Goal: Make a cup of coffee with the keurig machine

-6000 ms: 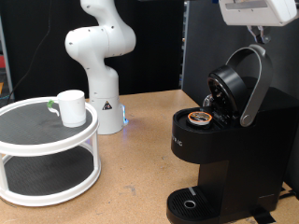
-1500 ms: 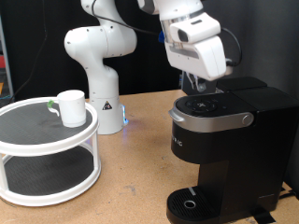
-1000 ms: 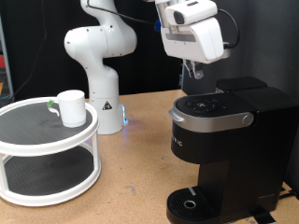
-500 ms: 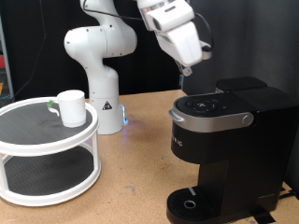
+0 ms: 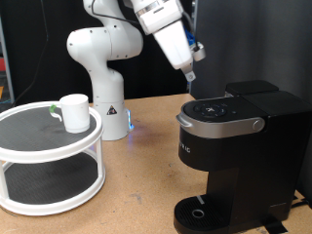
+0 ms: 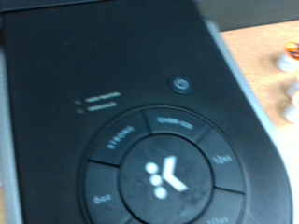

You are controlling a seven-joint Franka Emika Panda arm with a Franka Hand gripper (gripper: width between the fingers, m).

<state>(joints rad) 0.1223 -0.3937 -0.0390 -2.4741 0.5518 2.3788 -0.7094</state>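
White arm links fill the upper middle of the exterior frame, and the arm (image 5: 107, 49) reaches in from the top with its hand tilted, slanting down toward the right. The claw (image 5: 189, 77) hangs in the air at upper centre, tips pointing down at the keurig (image 5: 234, 151), and touches nothing. Whether its fingers are spread or pressed together I cannot tell; they are too small and dark against the backdrop, and nothing shows between them.

The keurig sits at the lower right of the frame on the wooden worktop (image 5: 136, 185), lid shut, its round silver-trimmed top just below and slightly right of the claw. The wrist view looks straight down on that black lid (image 6: 112, 103): a power button (image 6: 183, 84) and a ring of brew buttons around a centre with a K mark (image 6: 161, 179), all a bit blurred.

The cup (image 5: 75, 112) stands upright on the top tier of a white two-tier stand (image 5: 49, 161) at the left of the frame, well apart from the claw and from the keurig.
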